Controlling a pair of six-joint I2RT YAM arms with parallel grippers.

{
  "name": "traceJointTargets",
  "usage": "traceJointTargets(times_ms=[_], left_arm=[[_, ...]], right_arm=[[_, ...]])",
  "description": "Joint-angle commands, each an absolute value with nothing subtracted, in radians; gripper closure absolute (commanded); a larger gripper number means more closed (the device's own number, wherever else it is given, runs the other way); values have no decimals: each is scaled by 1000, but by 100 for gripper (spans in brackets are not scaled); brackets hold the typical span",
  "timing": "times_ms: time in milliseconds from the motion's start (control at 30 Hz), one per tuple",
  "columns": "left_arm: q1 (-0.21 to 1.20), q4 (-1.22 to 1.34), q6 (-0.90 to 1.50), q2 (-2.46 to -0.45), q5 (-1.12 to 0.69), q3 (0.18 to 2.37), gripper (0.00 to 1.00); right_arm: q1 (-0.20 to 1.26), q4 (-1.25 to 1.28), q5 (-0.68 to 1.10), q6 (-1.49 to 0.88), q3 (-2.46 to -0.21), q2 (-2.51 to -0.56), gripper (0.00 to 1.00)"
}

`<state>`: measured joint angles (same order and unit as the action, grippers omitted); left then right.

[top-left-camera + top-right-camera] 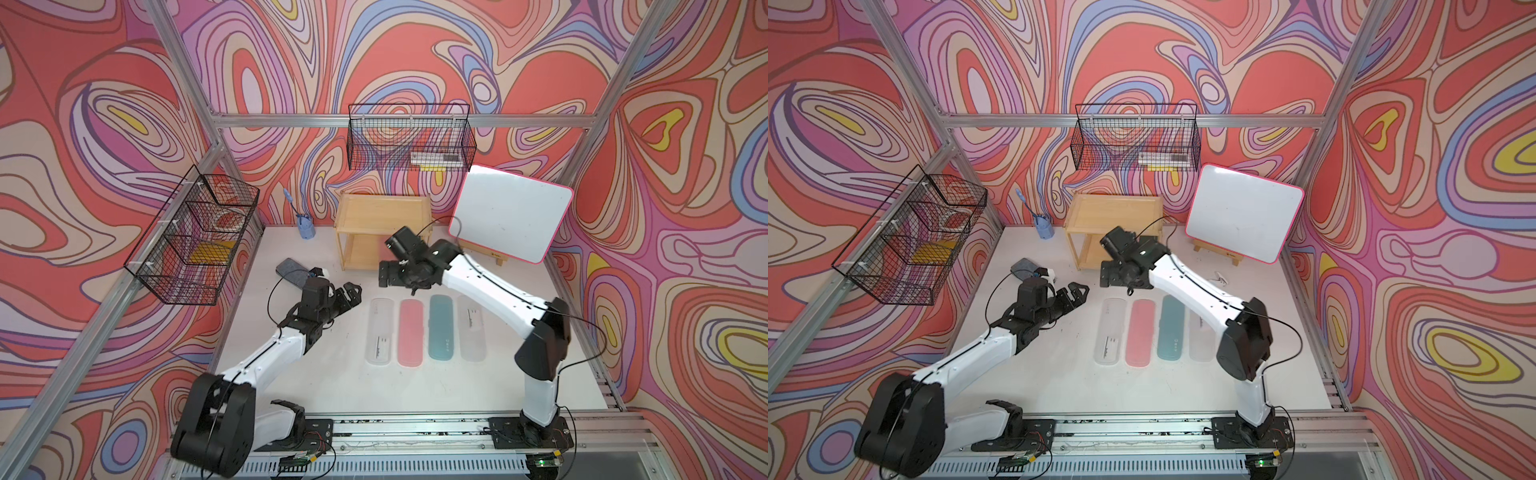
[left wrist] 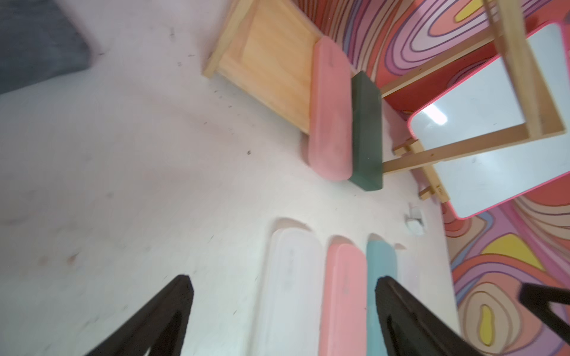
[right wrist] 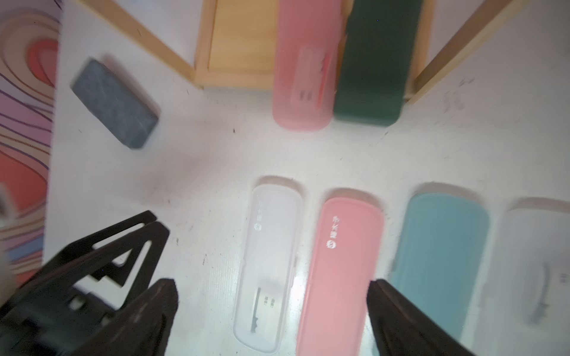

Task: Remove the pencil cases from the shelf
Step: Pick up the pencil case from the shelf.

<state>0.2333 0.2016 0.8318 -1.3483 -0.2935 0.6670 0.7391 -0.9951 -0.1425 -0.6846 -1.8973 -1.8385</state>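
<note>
- Right end effector [image 3: 270,285]: jaws spread wide, nothing held. It hangs well above the tabletop [image 3: 200,160], between the shelf and the laid-out row.
- Left end effector [image 2: 283,280]: jaws also wide and empty, just to the left of the right one, arms near each other.
- Just short of both end effectors, four pencil cases lie flat in a row: clear case [image 3: 268,262], pink case [image 3: 339,262], teal case [image 3: 441,255], second clear case [image 3: 539,262]. These are off the shelf.
- Just beyond the right end effector stands the shelf [image 1: 382,208]. The top tier is bare. The lower tier carries the shelved pink case [image 3: 303,67] and the dark green case [image 3: 373,61], side by side and touching, their front ends jutting past the edge. The task is judged unfinished.
- Risk: the two remaining cases touch, so closing on one may drag or tip the other.
- Risk: a shelf post stands close beside the dark green case; a finger could catch it and shove the light shelf.
- Risk: a low approach could scatter the row, and the arms may foul each other.
- Near the left end effector: grey pouch [image 1: 291,270], not a task item.
- Farther out: blue cup [image 1: 306,232] holding a blue tool; back wire basket [image 1: 411,141] holding flat pale and yellow items; left wire basket [image 1: 195,237] holding something yellow, other contents unclear.
</note>
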Motion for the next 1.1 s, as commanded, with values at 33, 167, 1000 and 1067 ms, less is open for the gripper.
traceJointTargets(times_ms=[33, 167, 1000, 1067], left_arm=[[207, 429, 924, -1568, -628, 819, 2], [207, 449, 979, -1742, -727, 961, 1], [238, 377, 1018, -2051, -679, 1171, 1], [249, 341, 1009, -2064, -661, 1194, 1]], right_arm=[[665, -993, -223, -623, -1823, -1713, 2], [626, -991, -229, -605, -1772, -1647, 2], [546, -965, -222, -563, -1684, -1553, 2], [542, -967, -220, -560, -1684, -1551, 2]])
